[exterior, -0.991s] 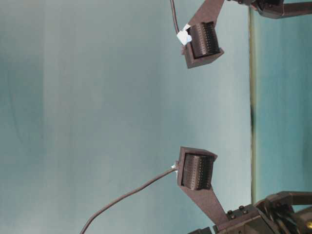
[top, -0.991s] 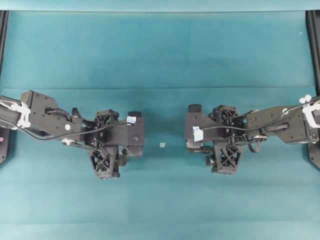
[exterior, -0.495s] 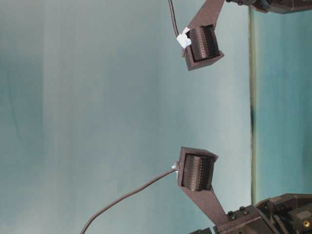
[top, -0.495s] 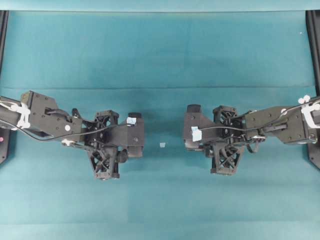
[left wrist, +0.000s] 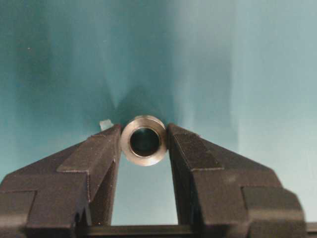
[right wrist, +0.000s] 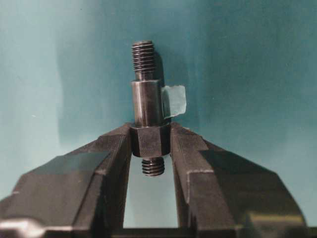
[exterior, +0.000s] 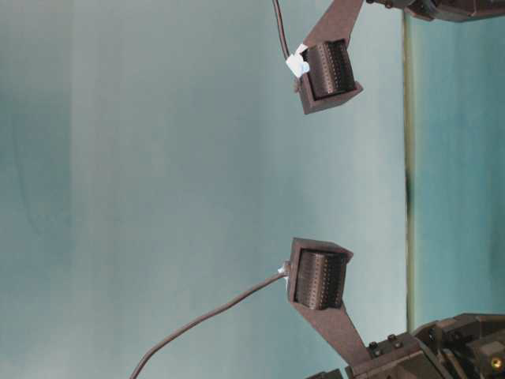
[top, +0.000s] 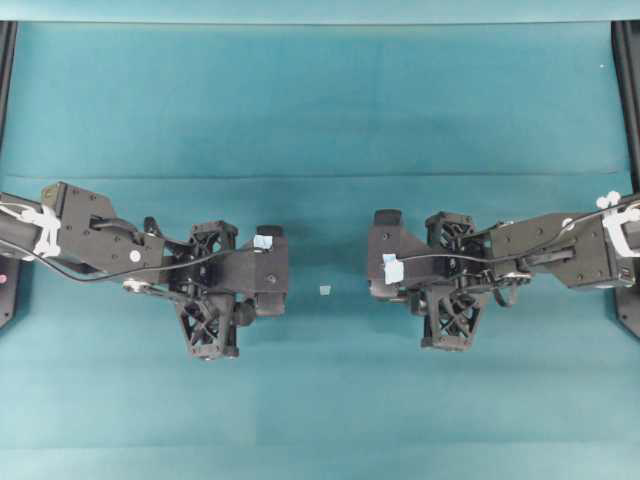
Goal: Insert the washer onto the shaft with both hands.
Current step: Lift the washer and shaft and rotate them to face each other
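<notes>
Over teal cloth (top: 320,100), left end effector (left wrist: 144,144) grips washer (left wrist: 144,140), right end effector (right wrist: 150,141) shaft (right wrist: 146,106).

text: none legible | labels: none | brands: none | numbers: none | signs: none in any view

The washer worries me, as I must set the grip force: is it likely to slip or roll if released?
The washer looks like smooth, shiny metal, pinched on its round rim by the left gripper, so it could probably squirt out under a weak grip. Being a rigid ring, it would likely roll on the table if dropped on edge.
</notes>
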`<state>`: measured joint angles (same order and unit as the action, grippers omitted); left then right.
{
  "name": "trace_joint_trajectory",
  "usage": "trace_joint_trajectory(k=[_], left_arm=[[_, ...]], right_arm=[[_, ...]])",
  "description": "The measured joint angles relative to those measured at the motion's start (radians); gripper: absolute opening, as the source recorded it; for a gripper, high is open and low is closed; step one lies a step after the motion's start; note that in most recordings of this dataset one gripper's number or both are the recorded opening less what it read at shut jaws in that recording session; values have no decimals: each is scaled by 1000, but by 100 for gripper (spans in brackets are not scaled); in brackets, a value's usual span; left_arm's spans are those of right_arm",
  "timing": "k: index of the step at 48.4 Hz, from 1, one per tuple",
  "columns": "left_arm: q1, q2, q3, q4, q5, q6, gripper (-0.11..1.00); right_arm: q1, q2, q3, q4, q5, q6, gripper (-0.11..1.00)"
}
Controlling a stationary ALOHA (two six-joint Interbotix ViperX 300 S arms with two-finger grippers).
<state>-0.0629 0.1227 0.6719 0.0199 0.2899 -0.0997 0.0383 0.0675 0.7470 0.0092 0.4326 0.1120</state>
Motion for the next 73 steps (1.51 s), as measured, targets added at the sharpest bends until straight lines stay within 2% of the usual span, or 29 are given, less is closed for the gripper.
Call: trace_joint_trajectory(k=[18, 37, 54, 73], left_arm=[[0, -112, 17, 0, -32, 6, 34], [0, -201, 118, 0, -216, 8, 34], [0, -210, 130, 0, -328, 8, 34], [-2, -210, 135, -2, -419, 5, 34]], right_arm=[[17, -81, 31, 2, -78, 0, 0], [43, -179, 138, 3, -302, 2, 0], [51, -187, 167, 11, -371, 17, 0], [51, -178, 272, 14, -676, 107, 0]])
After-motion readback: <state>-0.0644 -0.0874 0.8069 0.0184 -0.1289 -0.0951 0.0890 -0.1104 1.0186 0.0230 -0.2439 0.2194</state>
